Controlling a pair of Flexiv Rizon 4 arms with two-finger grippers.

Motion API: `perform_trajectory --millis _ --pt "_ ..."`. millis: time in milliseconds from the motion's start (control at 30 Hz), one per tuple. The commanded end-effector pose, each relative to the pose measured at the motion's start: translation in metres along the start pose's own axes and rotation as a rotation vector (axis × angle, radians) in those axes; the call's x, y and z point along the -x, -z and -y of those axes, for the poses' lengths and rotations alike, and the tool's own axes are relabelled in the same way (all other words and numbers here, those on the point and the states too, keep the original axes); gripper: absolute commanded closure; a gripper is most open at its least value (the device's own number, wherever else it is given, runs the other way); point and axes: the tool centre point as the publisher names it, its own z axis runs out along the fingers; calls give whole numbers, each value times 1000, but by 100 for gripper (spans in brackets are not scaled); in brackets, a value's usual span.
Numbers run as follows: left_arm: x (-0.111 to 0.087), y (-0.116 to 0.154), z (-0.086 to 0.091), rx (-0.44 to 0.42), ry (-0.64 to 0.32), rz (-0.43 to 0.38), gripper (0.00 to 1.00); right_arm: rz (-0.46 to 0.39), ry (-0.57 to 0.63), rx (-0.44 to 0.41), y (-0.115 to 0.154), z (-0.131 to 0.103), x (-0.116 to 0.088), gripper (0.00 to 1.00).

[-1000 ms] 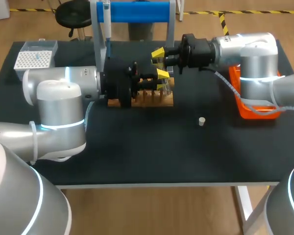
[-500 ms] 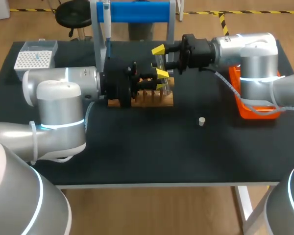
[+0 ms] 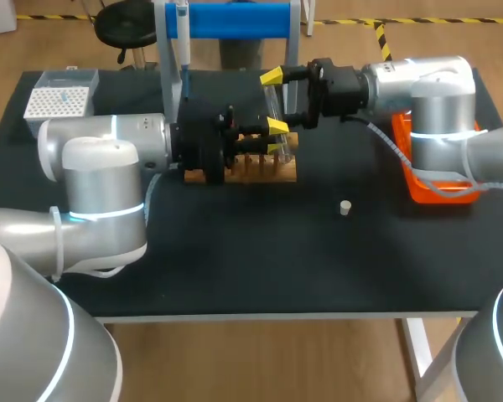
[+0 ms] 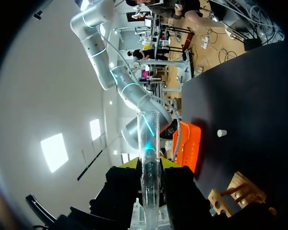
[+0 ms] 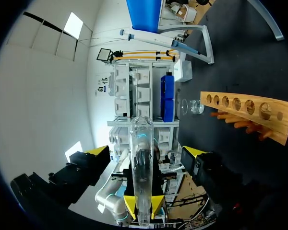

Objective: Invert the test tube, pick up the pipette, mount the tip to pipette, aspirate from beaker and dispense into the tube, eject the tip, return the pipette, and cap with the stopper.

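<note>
The clear test tube (image 3: pixel 277 117) is held over the wooden rack (image 3: pixel 256 172), with my left gripper (image 3: pixel 276 138) shut on it. In the left wrist view the test tube (image 4: pixel 148 148) stands out from between the fingers of the left gripper (image 4: pixel 148 165). My right gripper (image 3: pixel 279 102) is open, its fingers spread wide on either side of the tube and clear of it. In the right wrist view the test tube (image 5: pixel 141 167) lies between the far-apart tips of the right gripper (image 5: pixel 145 152). The white stopper (image 3: pixel 344 207) lies on the table. The pipette (image 3: pixel 183 38) hangs on the blue stand.
A tip box (image 3: pixel 60 100) sits at the back left and an orange tray (image 3: pixel 432 184) under my right arm. A glass beaker (image 5: pixel 192 106) stands beyond the rack (image 5: pixel 245 108). The stopper (image 4: pixel 222 133) lies on open black tabletop in front of the rack.
My right gripper has opened wide and let go of the test tube. The left gripper keeps its hold on the tube and has not moved.
</note>
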Motion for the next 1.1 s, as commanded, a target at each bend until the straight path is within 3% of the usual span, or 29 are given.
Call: perform_trajectory --millis 33,433,533,1100 --pt "0 -1 0 3 -2 1 100 60 149 21 10 4 -7 0" --pt "0 -1 0 3 -2 1 100 169 513 62 60 20 -14 0" --pt "0 -1 0 3 -2 1 100 206 629 76 70 27 -7 0" --pt "0 -1 0 3 -2 1 100 364 954 172 89 38 46 0"
